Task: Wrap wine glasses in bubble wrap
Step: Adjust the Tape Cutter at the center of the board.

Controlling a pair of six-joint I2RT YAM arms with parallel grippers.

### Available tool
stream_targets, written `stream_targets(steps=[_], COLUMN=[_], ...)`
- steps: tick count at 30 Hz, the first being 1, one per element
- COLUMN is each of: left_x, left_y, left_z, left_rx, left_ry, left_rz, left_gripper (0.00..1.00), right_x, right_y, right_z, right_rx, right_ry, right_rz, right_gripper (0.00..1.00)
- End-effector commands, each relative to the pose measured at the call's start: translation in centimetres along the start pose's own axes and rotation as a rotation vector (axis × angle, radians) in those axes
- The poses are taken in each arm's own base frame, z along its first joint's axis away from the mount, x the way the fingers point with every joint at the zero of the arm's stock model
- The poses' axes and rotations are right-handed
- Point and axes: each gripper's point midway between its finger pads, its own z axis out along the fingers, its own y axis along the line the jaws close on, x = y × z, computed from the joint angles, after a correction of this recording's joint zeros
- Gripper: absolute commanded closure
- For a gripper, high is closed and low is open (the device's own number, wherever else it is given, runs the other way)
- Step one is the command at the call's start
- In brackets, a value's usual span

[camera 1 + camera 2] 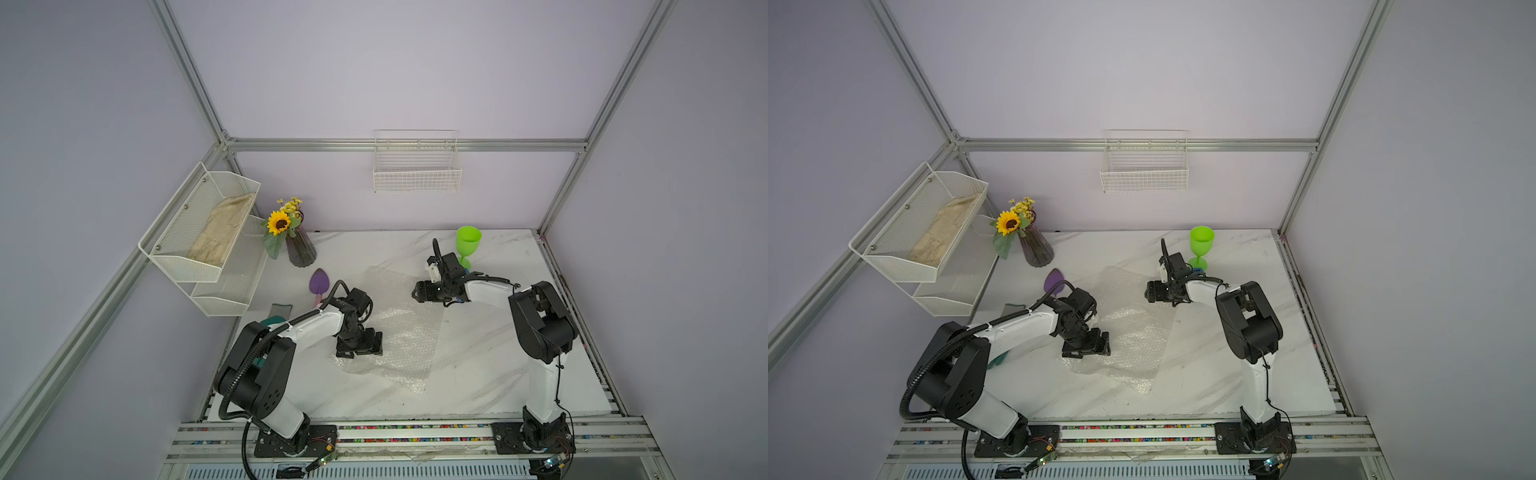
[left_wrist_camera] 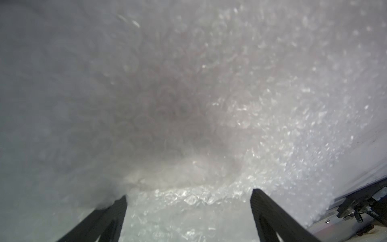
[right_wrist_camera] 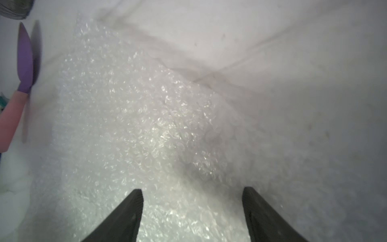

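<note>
Left pincer (image 2: 188, 193) agape, angled downward, right pincer (image 3: 192, 189) agape, stretched inward

A lab cell: aluminium frame (image 1: 311, 144), plain lilac walls (image 1: 374, 75)

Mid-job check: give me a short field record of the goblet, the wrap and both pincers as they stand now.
goblet: lime-green plastic goblet, upright on the white marble table, off the sheet, unwrapped
wrap: clear bubble-wrap sheet, spread crinkled mid-table
left pincer: left pincer open, low at the sheet's edge; contact unclear
right pincer: right pincer open, above the sheet's far part, empty
bystanders: purple trowel with pink handle and dark purple ribbed vase of flowers, both off the sheet
status: wrapping not begun
</note>
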Motion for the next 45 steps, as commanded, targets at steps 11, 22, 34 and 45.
stream_targets(steps=[11,22,34,45], left_x=[-11.3,-13.3,-5.1,-4.6], left_y=[1.7,-3.4,-8.2,-3.4], left_z=[-1.0,-7.7,-4.1,-2.3], left_rx=[-0.121,-0.006,0.143,0.04], left_ry=[-0.058,-0.214,-0.129,-0.095], left_rz=[0.146,0.236,0.095,0.079], left_gripper=[0.07,0.06,0.12,0.18], right_x=[14.9,7.9,-2.0,8.1], right_y=[-1.0,3.8,0.4,-3.5], right_z=[-9.2,-9.9,0.6,-4.5], right_rx=[0.017,-0.014,0.026,0.142], right_ry=[0.129,0.018,0.052,0.194], right_rz=[0.288,0.129,0.045,0.173], right_gripper=[0.22,0.23,0.22,0.22])
